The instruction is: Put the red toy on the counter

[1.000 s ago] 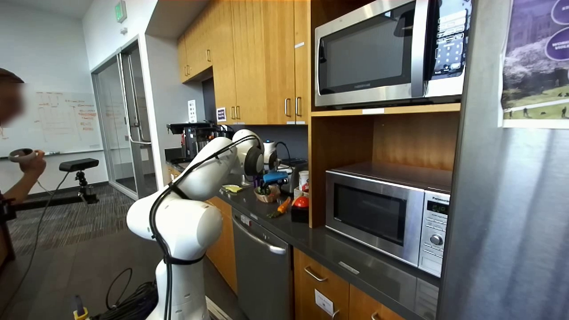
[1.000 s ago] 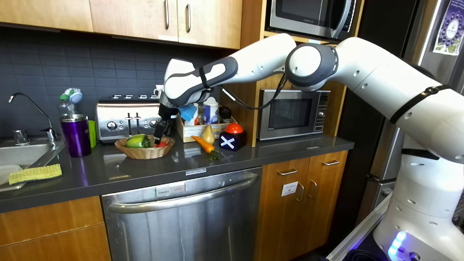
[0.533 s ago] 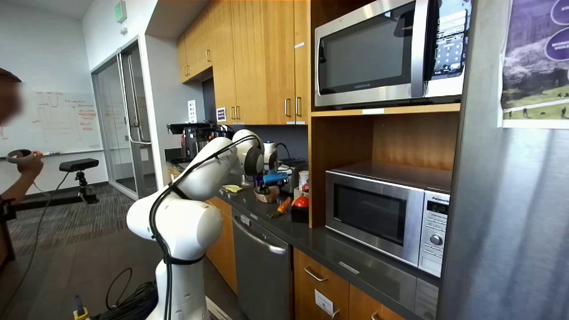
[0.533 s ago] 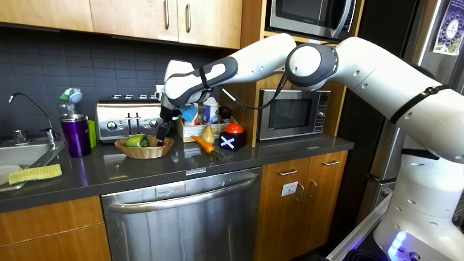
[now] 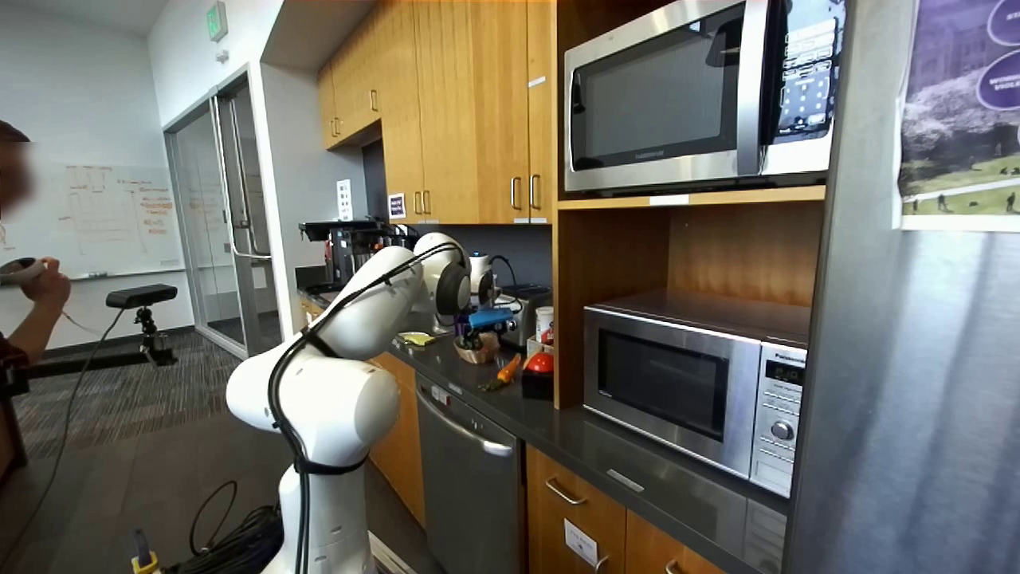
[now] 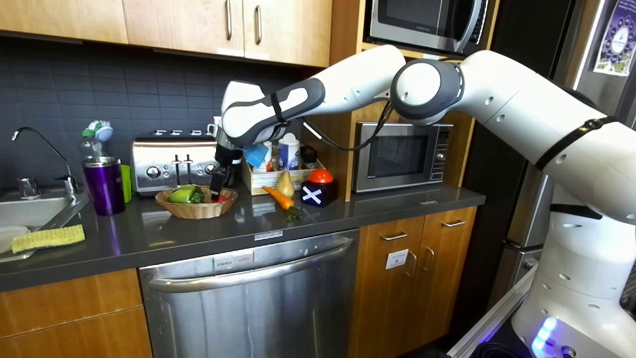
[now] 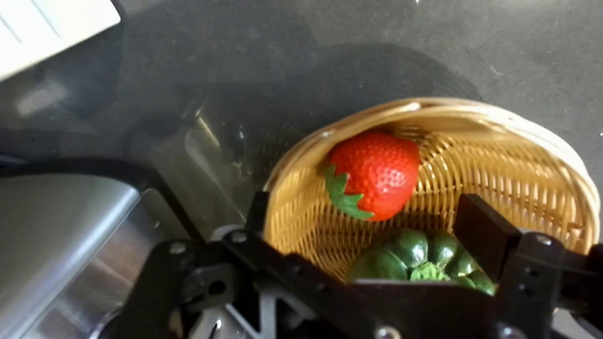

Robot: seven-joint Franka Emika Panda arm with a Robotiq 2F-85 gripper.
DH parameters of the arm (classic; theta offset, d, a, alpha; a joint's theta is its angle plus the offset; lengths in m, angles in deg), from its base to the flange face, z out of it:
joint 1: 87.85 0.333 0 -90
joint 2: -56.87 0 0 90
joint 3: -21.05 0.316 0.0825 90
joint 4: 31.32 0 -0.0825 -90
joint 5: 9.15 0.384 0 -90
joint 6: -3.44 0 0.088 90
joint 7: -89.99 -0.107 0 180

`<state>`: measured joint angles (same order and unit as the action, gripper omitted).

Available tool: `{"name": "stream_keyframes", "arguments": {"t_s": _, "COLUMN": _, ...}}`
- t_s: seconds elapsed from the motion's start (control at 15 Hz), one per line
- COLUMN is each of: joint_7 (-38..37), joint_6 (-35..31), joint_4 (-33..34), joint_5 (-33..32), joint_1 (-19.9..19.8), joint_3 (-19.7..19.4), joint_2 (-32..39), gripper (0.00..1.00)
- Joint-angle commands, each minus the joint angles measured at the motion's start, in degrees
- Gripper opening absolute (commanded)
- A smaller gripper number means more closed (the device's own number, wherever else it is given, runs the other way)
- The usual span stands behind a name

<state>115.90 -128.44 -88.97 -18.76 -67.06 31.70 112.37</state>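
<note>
My gripper (image 7: 367,215) is spread wide at the basket (image 7: 490,165), holding nothing; I read that as room to straddle the red strawberry (image 7: 381,174). Counts: one strawberry, inside the basket, just ahead of my fingertips (image 7: 485,230); one green pepper (image 7: 405,254) below; one basket, on the bench (image 7: 264,47). Can't tell whether one finger sits inside the rim.

Lower microwave (image 5: 677,395): "Panasonic"; dishwasher (image 6: 248,313): apparently "DISHES DIRTY"
</note>
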Motion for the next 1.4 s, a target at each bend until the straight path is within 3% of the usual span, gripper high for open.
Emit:
{"name": "stream_keyframes", "arguments": {"t_s": 0.0, "joint_7": -1.7, "joint_6": -2.3, "joint_4": -0.4, "joint_5": -2.5, "joint_1": 1.9, "joint_3": -1.8, "joint_2": -0.9, "gripper": 1.00}}
{"name": "stream_keyframes", "arguments": {"t_s": 0.27, "joint_7": -3.5, "joint_6": -5.5, "joint_4": -1.4, "joint_5": -5.8, "joint_1": 3.8, "joint_3": -4.1, "joint_2": -1.7, "gripper": 1.00}}
{"name": "stream_keyframes", "arguments": {"t_s": 1.27, "joint_7": -2.5, "joint_6": 4.5, "joint_4": 0.2, "joint_5": -4.6, "joint_1": 4.3, "joint_3": -3.3, "joint_2": -0.7, "gripper": 1.00}}
{"name": "stream_keyframes", "arguments": {"t_s": 1.33, "joint_7": -2.4, "joint_6": 4.6, "joint_4": 0.2, "joint_5": -4.6, "joint_1": 4.3, "joint_3": -3.2, "joint_2": -0.6, "gripper": 0.89}}
